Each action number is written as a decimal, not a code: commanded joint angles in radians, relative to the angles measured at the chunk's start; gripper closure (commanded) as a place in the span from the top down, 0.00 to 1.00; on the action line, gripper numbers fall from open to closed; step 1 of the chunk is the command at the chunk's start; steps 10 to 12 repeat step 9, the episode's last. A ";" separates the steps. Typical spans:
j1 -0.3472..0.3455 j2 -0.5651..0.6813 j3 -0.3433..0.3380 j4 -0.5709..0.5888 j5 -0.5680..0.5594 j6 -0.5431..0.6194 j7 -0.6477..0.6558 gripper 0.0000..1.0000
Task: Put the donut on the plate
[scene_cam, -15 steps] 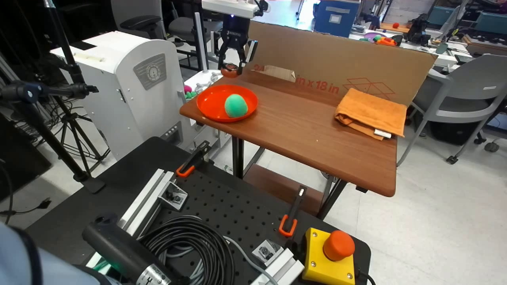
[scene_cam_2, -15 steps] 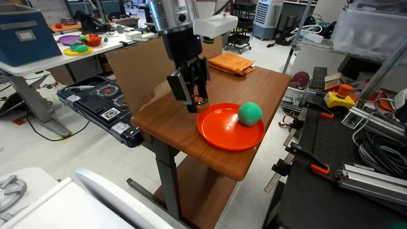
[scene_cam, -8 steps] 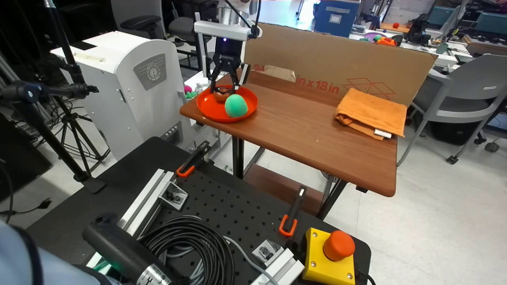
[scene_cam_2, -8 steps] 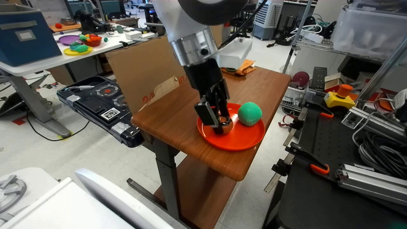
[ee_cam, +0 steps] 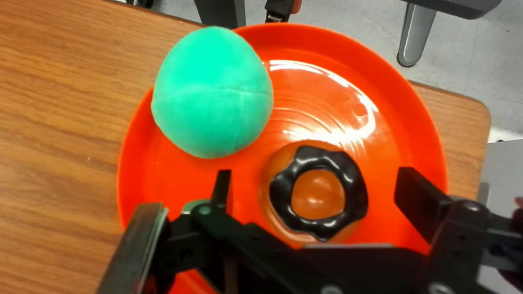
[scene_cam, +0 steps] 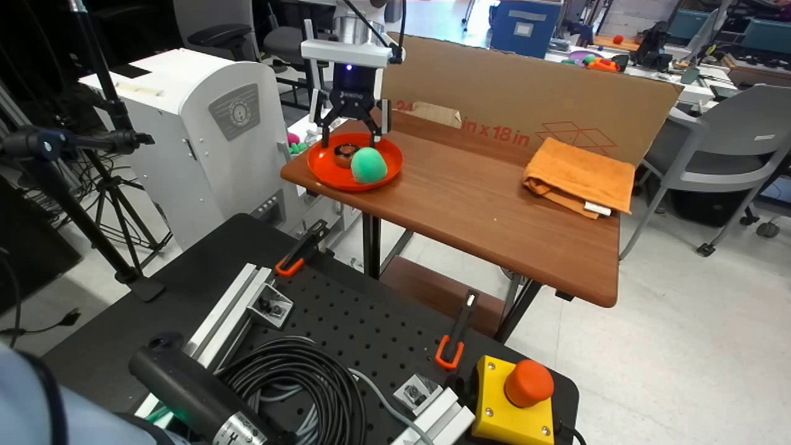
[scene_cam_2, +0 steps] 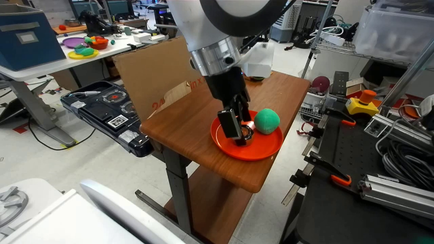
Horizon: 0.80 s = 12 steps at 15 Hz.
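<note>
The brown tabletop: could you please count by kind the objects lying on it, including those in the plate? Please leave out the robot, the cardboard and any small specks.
Plate: 1
Donut: 1, on the plate
Green ball: 1, also on the plate
Orange cloth: 1, folded, apart from the plate
Total: 4

In both exterior views the cardboard (scene_cam: pixel 525 86) bears red print (scene_cam: pixel 498 131): "24", then, beyond a torn patch (scene_cam: pixel 437 114), "in x". In an exterior view the line runs on to "18 in", near a red line drawing (scene_cam: pixel 578 137). In an exterior view, 1 square black-and-white code (scene_cam_2: pixel 118 121) stands on the case (scene_cam_2: pixel 96 106). The small lettering (scene_cam: pixel 351 95) on the hand (scene_cam: pixel 349 143) and the writing on the labels (scene_cam_2: pixel 27 37) of the blue bin (scene_cam_2: pixel 34 54), the tube (scene_cam: pixel 191 389) and the cloth (scene_cam: pixel 578 176) cannot be made out.
</note>
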 commanded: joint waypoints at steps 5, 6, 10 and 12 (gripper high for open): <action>-0.053 -0.280 0.046 -0.162 0.093 0.160 -0.095 1.00; -0.065 -0.329 0.044 -0.178 0.119 0.180 -0.099 1.00; -0.043 -0.292 0.027 -0.119 0.099 0.131 -0.074 1.00; -0.043 -0.292 0.027 -0.119 0.099 0.131 -0.074 1.00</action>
